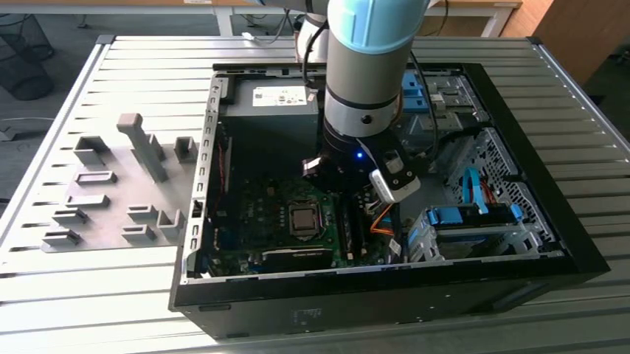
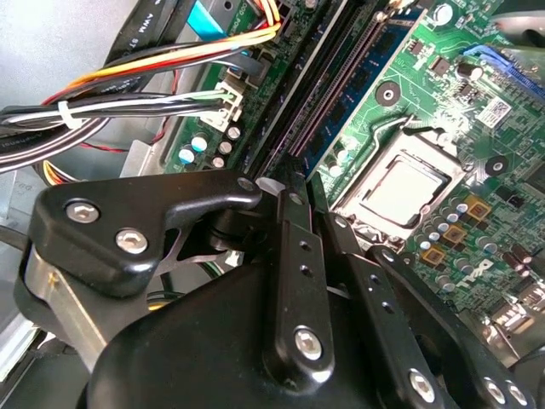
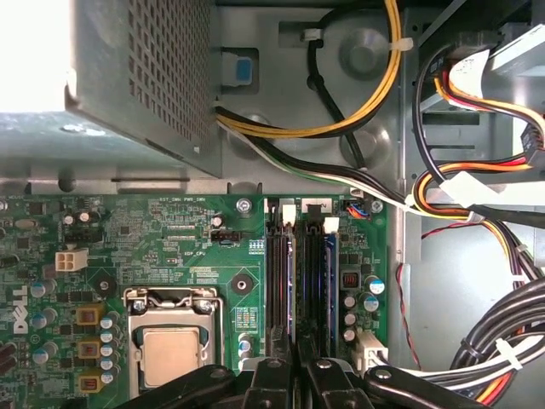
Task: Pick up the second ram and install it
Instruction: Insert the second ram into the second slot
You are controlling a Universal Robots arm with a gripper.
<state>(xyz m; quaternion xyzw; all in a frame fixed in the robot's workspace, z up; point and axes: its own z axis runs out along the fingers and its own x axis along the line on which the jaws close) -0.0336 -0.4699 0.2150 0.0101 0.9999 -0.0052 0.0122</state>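
My gripper (image 1: 338, 193) is down inside the open computer case, over the black memory slots (image 3: 294, 264) beside the processor socket (image 3: 170, 354). In both wrist views its black fingers (image 2: 289, 256) stand close together in line with the slots. The second ram (image 2: 368, 85), a blue-green stick with dark chips, stands on edge along the slots and runs from the fingertips away across the motherboard (image 2: 477, 128). The fingers hide its near end, and I cannot tell how deep it sits. My gripper (image 2: 311, 200) appears shut on it.
Bundled cables (image 3: 477, 196) hang close beside the slots. The power supply box (image 3: 145, 77) rises at the far side of the board. Blue drive bays (image 1: 473, 217) fill the case's side at the exterior view's right. Grey block holders (image 1: 128, 184) stand on the table outside the case.
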